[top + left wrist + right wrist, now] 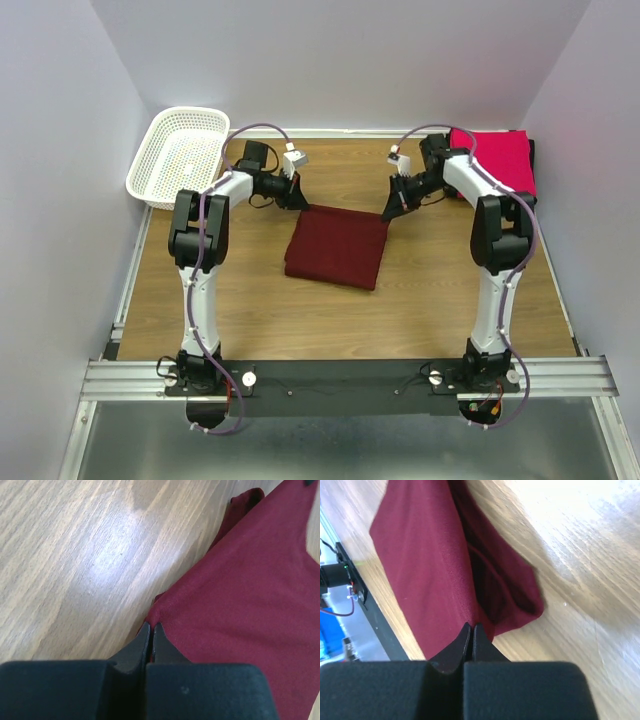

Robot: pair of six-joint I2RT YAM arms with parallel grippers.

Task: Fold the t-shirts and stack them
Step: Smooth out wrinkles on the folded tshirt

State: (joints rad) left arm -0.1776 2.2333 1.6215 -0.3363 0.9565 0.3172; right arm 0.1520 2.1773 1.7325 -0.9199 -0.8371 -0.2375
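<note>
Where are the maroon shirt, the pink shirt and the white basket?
maroon t-shirt (337, 247): top view, middle of the folded cloth.
pink-red t-shirt (500, 160): top view, its upper face.
white mesh basket (147, 155): top view, its left wall.

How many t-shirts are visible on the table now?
3. A maroon t-shirt lies folded at the centre; a pink-red t-shirt lies in the far right corner; a black t-shirt shows only as an edge beside it. More may be hidden.

a folded t-shirt (336, 247) lies in the middle of the table (250, 300); a basket (178, 155) sits far left, a t-shirt pile (498, 160) far right.
</note>
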